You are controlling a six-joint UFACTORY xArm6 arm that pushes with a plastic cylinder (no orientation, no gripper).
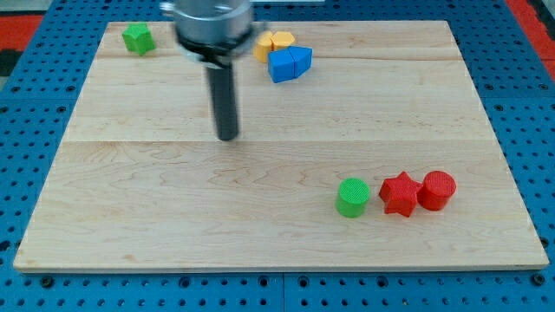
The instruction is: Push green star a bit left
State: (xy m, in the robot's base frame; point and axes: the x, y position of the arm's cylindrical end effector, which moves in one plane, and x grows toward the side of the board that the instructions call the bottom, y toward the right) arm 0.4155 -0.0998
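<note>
I have no jaws to open or close, only a straight dark rod, and my tip (227, 136) rests on the wooden board (130, 225) a little to the view's left of its middle, in the upper half. Nothing touches it; bare wood lies all round it.

The green star (137, 38), the thing I am meant to push, sits at about ten o'clock from my tip, near the board's top left corner and well apart from me. It stands alone there, close to the top edge.

At about one o'clock from my tip lies a tight cluster near the top edge: two yellow blocks side by side, partly hidden behind my mount, and two blue blocks (289, 63) touching them just below and to the view's right. The blue ones are two separate blocks touching each other.

At about four o'clock, well apart from my tip, three blocks form a row near the board's lower right. The green cylinder (353, 197) is nearest me; the red star (400, 192) is just beside it on the view's right, and the red cylinder (436, 190) touches the red star on its far side.
</note>
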